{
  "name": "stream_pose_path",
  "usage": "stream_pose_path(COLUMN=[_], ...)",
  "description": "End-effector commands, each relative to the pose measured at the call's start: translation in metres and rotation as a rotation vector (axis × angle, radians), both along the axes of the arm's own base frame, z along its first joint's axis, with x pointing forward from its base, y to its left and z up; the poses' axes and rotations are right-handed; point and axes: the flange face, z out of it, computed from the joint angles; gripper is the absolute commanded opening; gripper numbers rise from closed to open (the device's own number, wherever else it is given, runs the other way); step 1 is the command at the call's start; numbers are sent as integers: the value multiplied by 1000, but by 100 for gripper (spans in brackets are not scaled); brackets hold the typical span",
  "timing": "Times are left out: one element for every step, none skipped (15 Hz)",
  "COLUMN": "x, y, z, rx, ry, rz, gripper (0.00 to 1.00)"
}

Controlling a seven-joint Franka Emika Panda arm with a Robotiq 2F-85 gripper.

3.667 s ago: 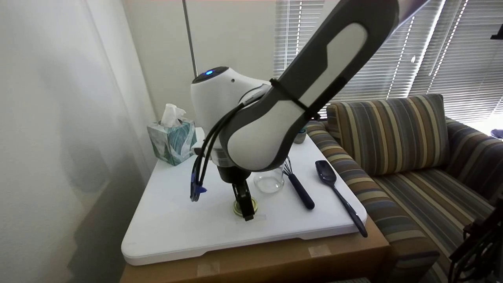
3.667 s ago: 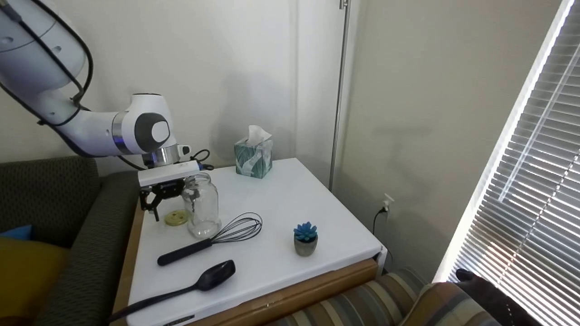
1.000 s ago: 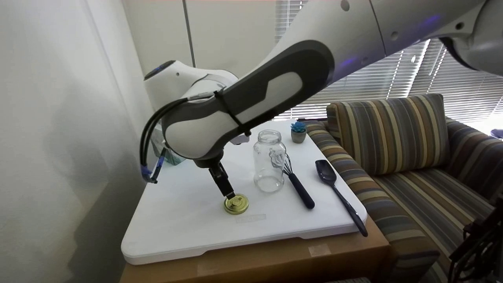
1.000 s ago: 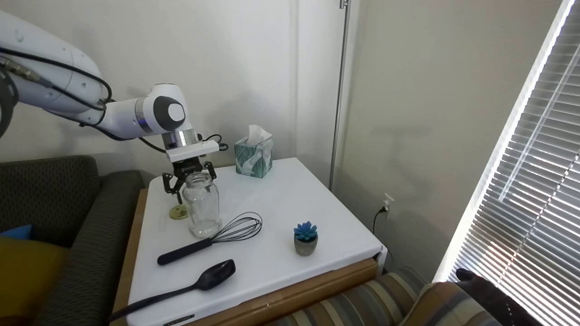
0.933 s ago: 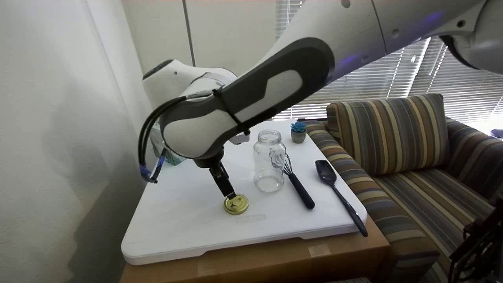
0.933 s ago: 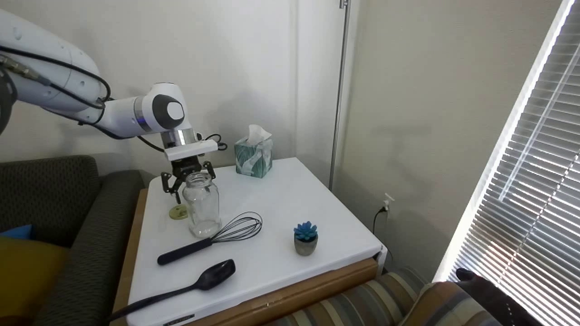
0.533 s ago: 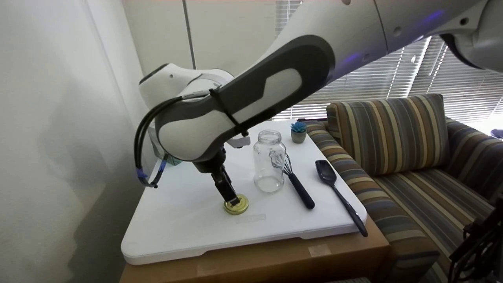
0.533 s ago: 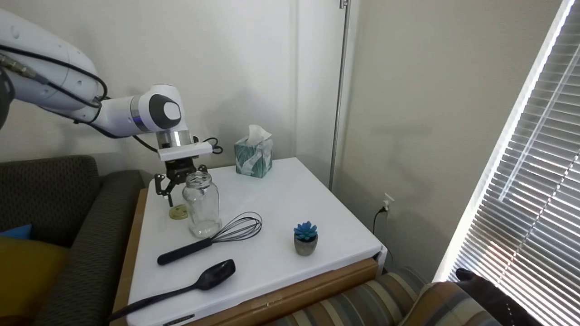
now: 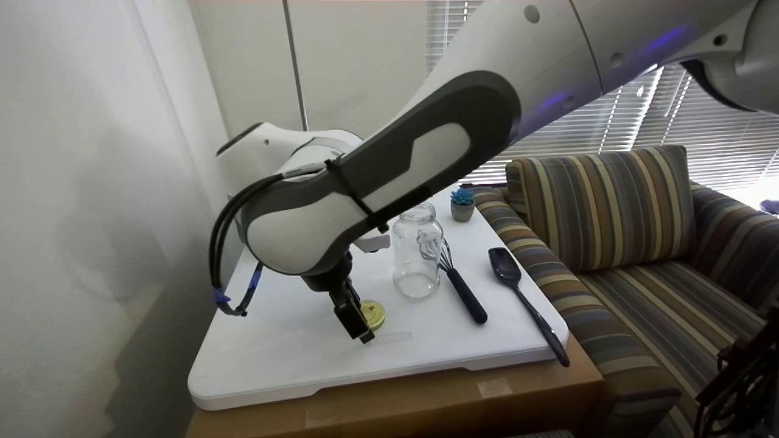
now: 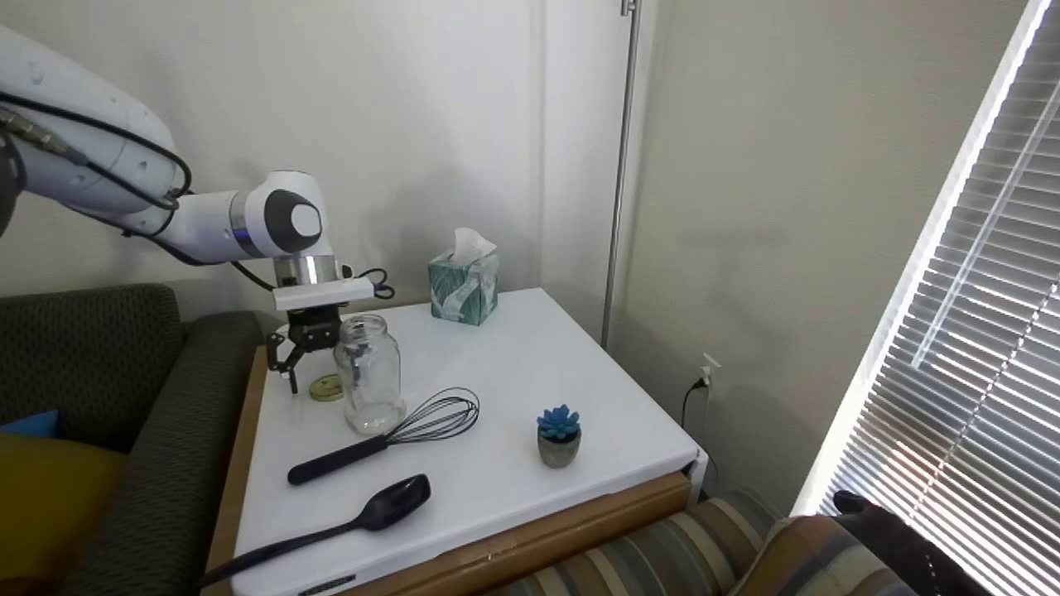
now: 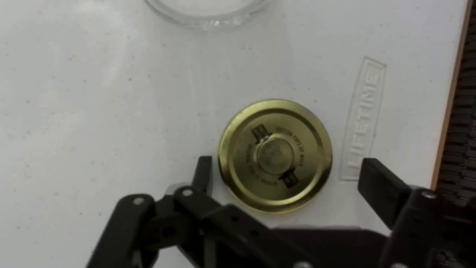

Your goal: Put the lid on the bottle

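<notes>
The lid (image 9: 374, 315), a flat gold-yellow disc, lies on the white table; it also shows in an exterior view (image 10: 326, 387) and in the wrist view (image 11: 275, 156). The bottle (image 9: 416, 261), a clear glass jar, stands upright and open beside the lid; it shows in an exterior view (image 10: 368, 377), and its curved glass edge in the wrist view (image 11: 212, 23). My gripper (image 11: 287, 163) is open and low over the table. In the wrist view its fingers lie either side of the lid, the left one closer, with gaps on both sides. The jar covers one finger in an exterior view (image 10: 310, 356).
A whisk (image 9: 465, 297) lies right beside the jar, and a black spoon (image 9: 524, 298) lies farther out. A small potted blue succulent (image 10: 559, 439) and a teal tissue box (image 10: 464, 290) stand on the table (image 10: 497, 381). A striped armchair (image 9: 602, 225) adjoins it.
Over the last second my open gripper has come down and toward the table's near edge beside the lid. Since 3.7 seconds ago the lid has shifted slightly. The jar has not moved.
</notes>
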Motion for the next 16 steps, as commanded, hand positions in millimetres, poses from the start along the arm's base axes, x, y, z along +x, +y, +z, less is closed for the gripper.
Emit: stream_pose_path(x=[-5,-6,-6,-7,-7,-8,-9,-10,-10,-12,-12,-13,-14,-14,-15,-14], y=[-8,-9,-9,-9,-10,-10,-11,-11,-12,-13,-14,-16,-17,-18,-19,-20], z=[2,0,-2,-4,-6,-9,-11,-14,-15,-16,-17,-17,-16,-16,-15,-13], rx=[-2,0,1,0,2,6,8,14,19,18,17,12,16,16,17,15], ry=[5,4,3,-1,-2,-6,-9,-15,-21,-24,-28,-32,-37,-42,-47,-54], rz=[-48,-54,-57,-59,-60,-62,-66,-70,-72,-76,-81,-87,-90,-95,-96,-98], gripper=[100,100,100,100,100,100,100,100,100,100,100,100,100,87,74,69])
